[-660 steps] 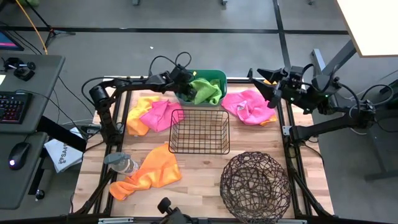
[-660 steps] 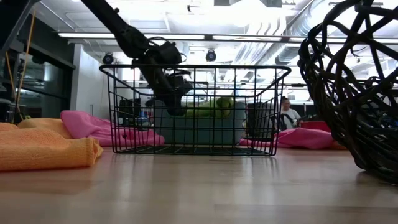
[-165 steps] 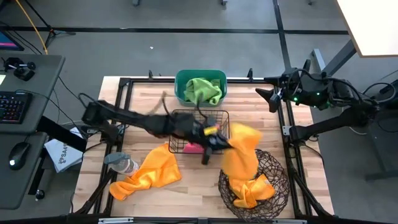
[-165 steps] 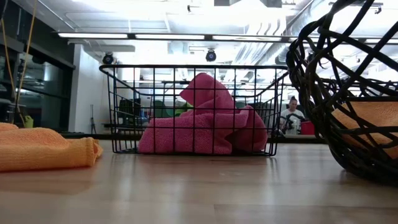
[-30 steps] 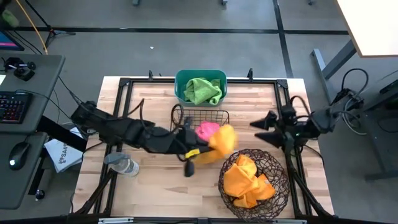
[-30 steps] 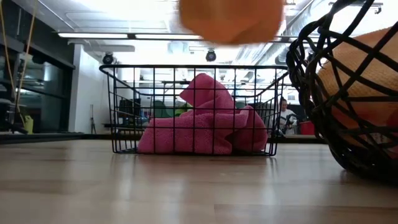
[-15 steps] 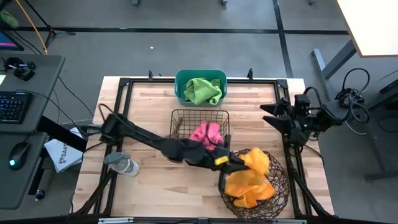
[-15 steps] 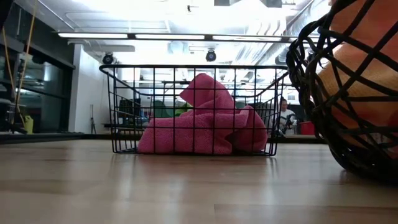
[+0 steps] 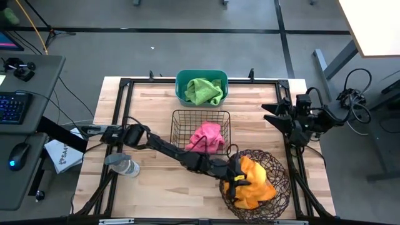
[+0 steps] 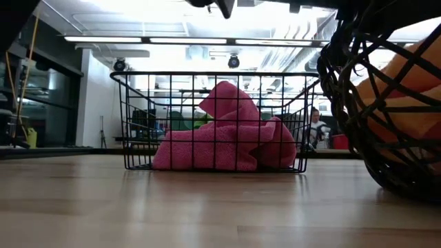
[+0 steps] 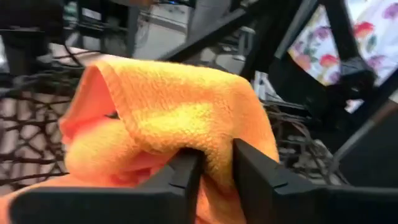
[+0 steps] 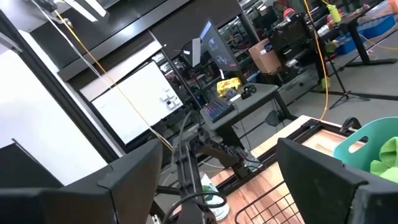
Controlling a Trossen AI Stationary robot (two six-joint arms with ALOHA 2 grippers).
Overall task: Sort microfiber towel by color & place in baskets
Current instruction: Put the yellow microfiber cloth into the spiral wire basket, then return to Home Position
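My left gripper (image 9: 236, 179) reaches down into the round dark wire basket (image 9: 280, 164) at the table's near right and is shut on an orange towel (image 11: 168, 99). More orange towel (image 9: 257, 182) lies piled in that basket, showing through its weave (image 10: 413, 76) in the low view. A pink towel (image 9: 206, 136) lies in the black wire-grid basket (image 9: 180, 122) at mid-table. A green towel (image 9: 204, 91) fills the teal tub (image 9: 179, 82) at the far edge. My right gripper (image 9: 269, 115) hovers open near the right edge, touching nothing. My left gripper pinches a bunched fold of the orange towel (image 11: 214, 146) between its two fingers (image 11: 183, 177). The cloth humps up past the fingertips and drapes down over the other orange cloth inside the round basket. How many layers it has, I cannot tell.
A clear water bottle (image 9: 122, 165) lies near the table's left near corner. Black frame rails (image 9: 292, 156) run along the table's edges. Bare wood (image 9: 156, 181) shows between the bottle and the round basket. A desk with keyboard (image 9: 12, 106) stands off to the left.
My left gripper has carried the orange towel from beside the black basket toward the near right and down into the round basket, where the cloth now rests on the orange pile. My right gripper has moved slightly toward the near side.
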